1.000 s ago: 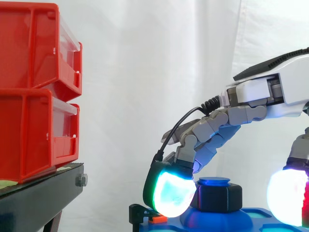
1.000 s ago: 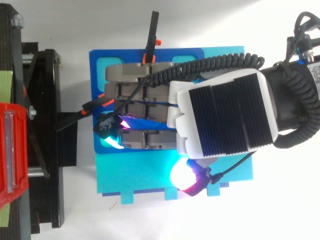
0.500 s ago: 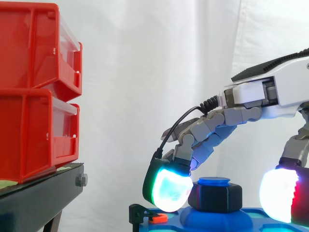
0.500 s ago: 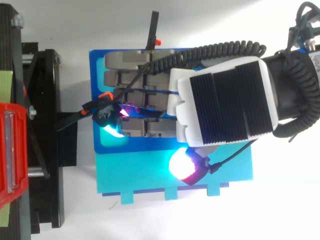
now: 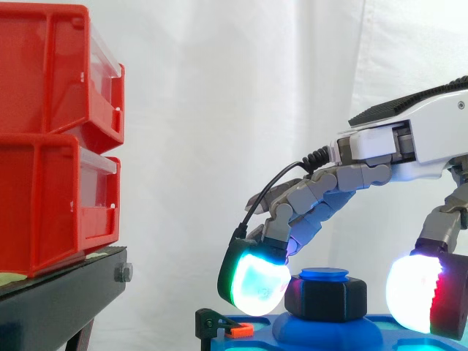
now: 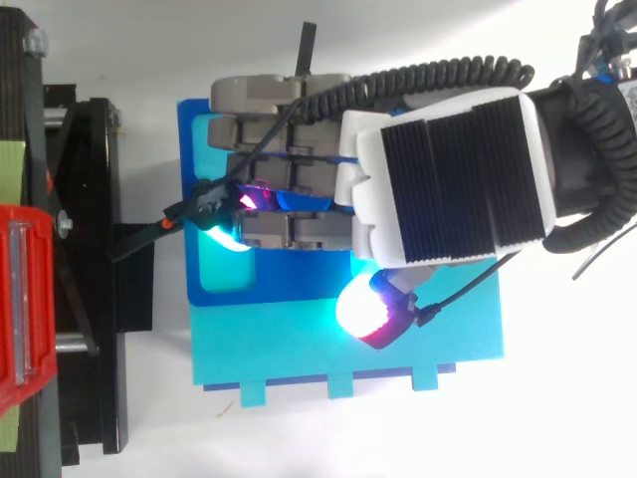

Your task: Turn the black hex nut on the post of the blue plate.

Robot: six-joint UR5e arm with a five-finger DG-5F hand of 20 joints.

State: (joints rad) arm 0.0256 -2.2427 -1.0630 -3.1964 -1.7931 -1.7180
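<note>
The black hex nut (image 5: 325,298) sits on the blue post (image 5: 324,275) of the blue plate (image 6: 348,349). My hand (image 5: 409,139) arches over it from the right, fingers bent down. A green-cyan fingertip pad (image 5: 256,287) hangs just left of the nut. The thumb pad (image 5: 413,294), white and red, hangs to the right of the nut with a gap between them. From above, the hand (image 6: 448,179) covers the nut; the lit fingertip (image 6: 224,237) and the thumb (image 6: 363,309) show at its edges.
Stacked red bins (image 5: 51,139) stand on a black stand (image 5: 58,300) to the left. Small black clamps with orange parts (image 5: 223,327) hold the plate's left and far edges, one of them a black clamp (image 6: 304,50) at the far edge. A white curtain hangs behind.
The hand has slid across the plate toward the far edge in the top view. In the side view the thumb pad has come left, closer to the nut.
</note>
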